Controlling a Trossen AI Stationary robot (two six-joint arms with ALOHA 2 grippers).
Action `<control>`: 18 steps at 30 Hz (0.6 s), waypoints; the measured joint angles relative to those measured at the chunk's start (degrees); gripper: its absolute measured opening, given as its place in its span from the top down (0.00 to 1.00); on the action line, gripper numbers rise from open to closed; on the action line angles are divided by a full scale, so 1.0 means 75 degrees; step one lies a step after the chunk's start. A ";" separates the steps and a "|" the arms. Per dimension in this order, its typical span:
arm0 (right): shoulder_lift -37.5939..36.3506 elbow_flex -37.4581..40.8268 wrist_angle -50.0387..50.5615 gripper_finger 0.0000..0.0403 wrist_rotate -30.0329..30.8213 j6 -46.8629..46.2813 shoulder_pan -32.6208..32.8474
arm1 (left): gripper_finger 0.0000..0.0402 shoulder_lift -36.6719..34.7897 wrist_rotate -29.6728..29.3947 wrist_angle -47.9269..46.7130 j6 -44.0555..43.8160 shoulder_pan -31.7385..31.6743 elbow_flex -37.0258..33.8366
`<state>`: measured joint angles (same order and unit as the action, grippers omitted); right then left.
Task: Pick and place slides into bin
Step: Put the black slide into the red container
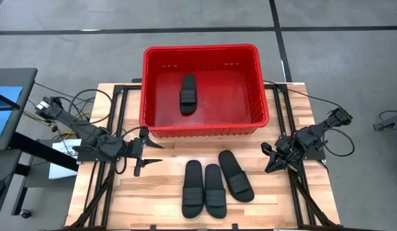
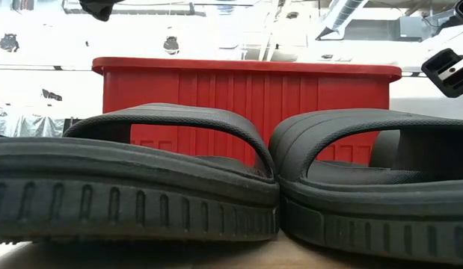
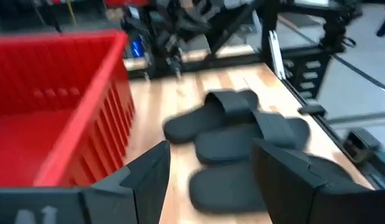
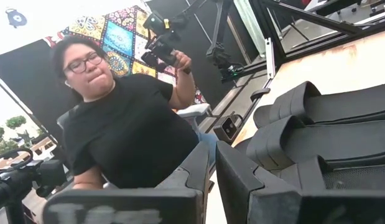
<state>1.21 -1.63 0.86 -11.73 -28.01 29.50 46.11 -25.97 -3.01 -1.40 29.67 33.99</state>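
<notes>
The left gripper (image 1: 149,154) hovers over the wooden slatted table (image 1: 153,199) with its dark fingers (image 3: 148,177) spread wide and nothing between them. Just ahead of it, toward the table's middle, three black rubber slip-on slides lie side by side on the wood: the nearest slide (image 1: 193,187), a middle one (image 1: 215,190) touching it, and an angled third (image 1: 236,175) beyond. Off to the side of this gripper stands the large red slotted plastic bin (image 1: 150,90), with a fourth black slide (image 1: 188,94) lying on its floor. Across the table past the three slides, the right gripper (image 1: 269,159) waits, fingers (image 4: 236,171) nearly pressed together and holding nothing. Beyond it sits a person in a black shirt (image 4: 127,134).
</notes>
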 joint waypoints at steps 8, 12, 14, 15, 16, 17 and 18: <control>0.0000 0.0000 0.0000 0.95 0.0000 0.0017 0.0003 | 0.47 -0.0006 -0.0053 0.0114 0.0520 0.0023 -0.0072; 0.0000 0.0000 0.0000 0.95 0.0003 0.0931 0.0000 | 0.47 -0.0006 -0.0053 0.0108 0.0520 0.0020 -0.0072; 0.0000 -0.0002 0.0000 0.95 0.0003 0.1278 0.0000 | 0.47 -0.0006 -0.0053 0.0108 0.0499 0.0020 -0.0072; 0.0000 0.0000 0.0003 0.95 0.0003 0.1452 0.0000 | 0.47 -0.0006 -0.0053 0.0105 0.0441 0.0020 -0.0072; 0.0000 0.0000 0.0000 0.95 0.0003 0.1644 0.0000 | 0.47 -0.0006 -0.0052 0.0105 0.0357 0.0020 -0.0072; 0.0000 0.0000 0.0000 0.95 0.0003 0.1857 0.0000 | 0.47 -0.0006 -0.0052 0.0105 0.0270 0.0020 -0.0072; 0.0000 0.0000 0.0000 0.95 0.0003 0.2078 0.0000 | 0.47 -0.0006 -0.0053 0.0105 0.0178 0.0020 -0.0072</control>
<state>1.21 -1.63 0.86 -11.70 -12.42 29.50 46.06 -26.37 -2.22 -0.07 29.82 33.45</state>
